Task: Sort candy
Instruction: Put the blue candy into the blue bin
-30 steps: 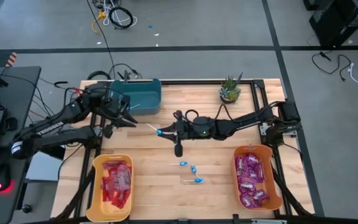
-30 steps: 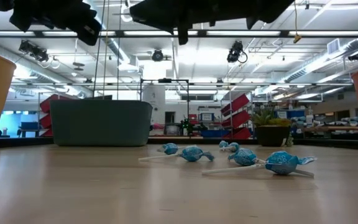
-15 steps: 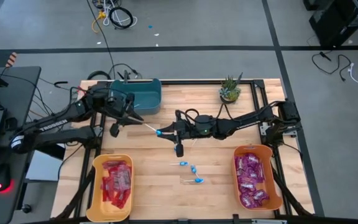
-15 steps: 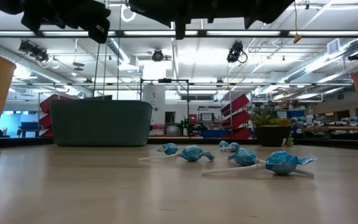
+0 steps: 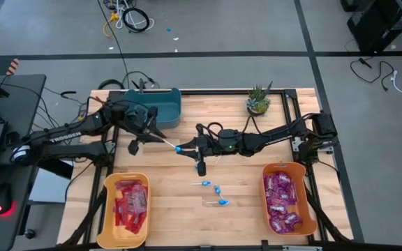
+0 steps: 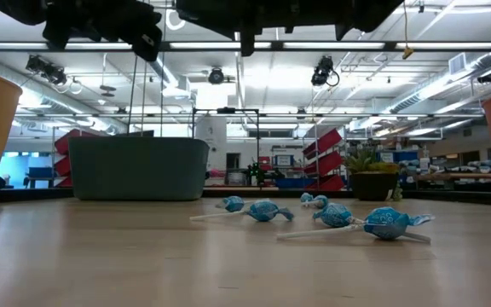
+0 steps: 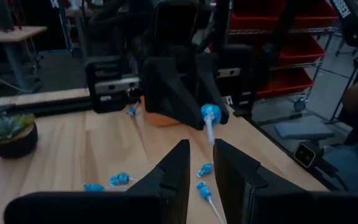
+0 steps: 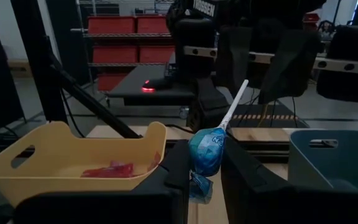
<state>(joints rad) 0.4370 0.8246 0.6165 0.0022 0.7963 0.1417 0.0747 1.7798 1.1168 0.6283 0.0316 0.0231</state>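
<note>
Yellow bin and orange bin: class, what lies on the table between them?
Five blue lollipops lie on the bare wood between the yellow bin and the orange bin; nothing else is there.

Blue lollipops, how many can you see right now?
6: one blue lollipop held in the right gripper fingers above mid-table, five loose lollipops on the wood between the yellow bin and orange bin. Others may be hidden in the teal bin.

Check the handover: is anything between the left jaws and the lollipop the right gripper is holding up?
Nothing visible. The right gripper is shut on the lollipop, stick aimed at the left gripper. The left jaws stand just short of the stick's end, with bare air between. The teal bin lies behind the left gripper.
</note>
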